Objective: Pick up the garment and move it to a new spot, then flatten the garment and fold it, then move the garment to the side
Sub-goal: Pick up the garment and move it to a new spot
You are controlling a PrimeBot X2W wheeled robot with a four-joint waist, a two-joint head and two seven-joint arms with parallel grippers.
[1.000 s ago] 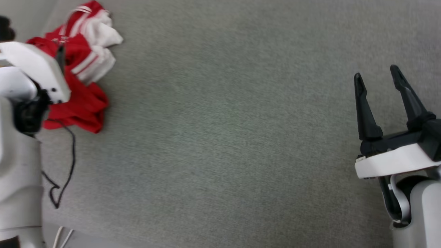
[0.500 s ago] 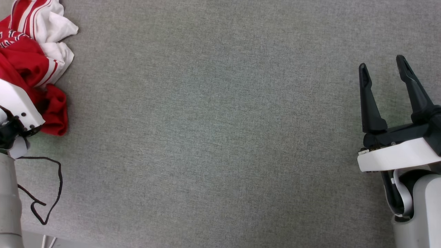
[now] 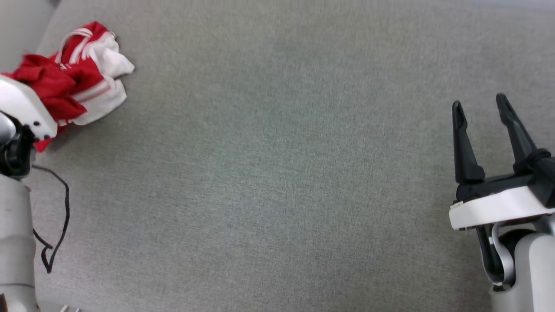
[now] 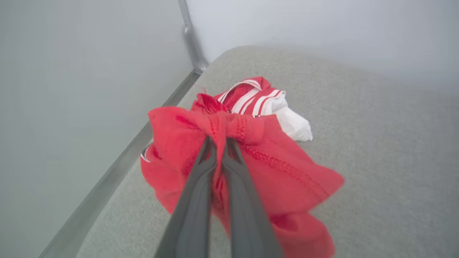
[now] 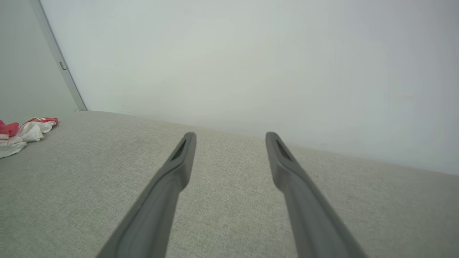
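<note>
**Garment bunched at ten o'clock, pinched by the left fingers**

The garment [image 3: 82,82] lies crumpled at about ten o'clock on the grey cloth-covered table [image 3: 277,173] in the head view, close to the table's rounded far-left corner. Red fabric is heaped on the near side of the bundle. A white sleeve with red-and-white striped trim spills out toward one and three o'clock of the heap. The white housing of the left wrist [image 3: 24,110] overlaps the bundle's seven o'clock edge and hides the fingertips from the head camera.

In the left wrist view the left fingers [image 4: 215,154] are pressed together with almost no gap between them, clamped on a gathered fold of the garment [image 4: 283,172]. The red cloth puckers around their tips and drapes down on both sides. A stitched hem runs off toward four o'clock. Beyond the pinch, at twelve to one o'clock, the striped trim and white sleeve rest on the table. Part of the red cloth looks raised off the surface, though how much cannot be told.

The right fingers [image 3: 464,147] stand at three o'clock in the head view, well apart from the garment, spread wide and holding nothing. In the right wrist view they [image 5: 172,175] hang over bare grey cloth, with the garment [image 5: 25,130] small at nine o'clock against a pale wall [image 5: 251,64].

A thin black cable [image 3: 60,216] loops over the table at eight o'clock beside the left forearm.
</note>
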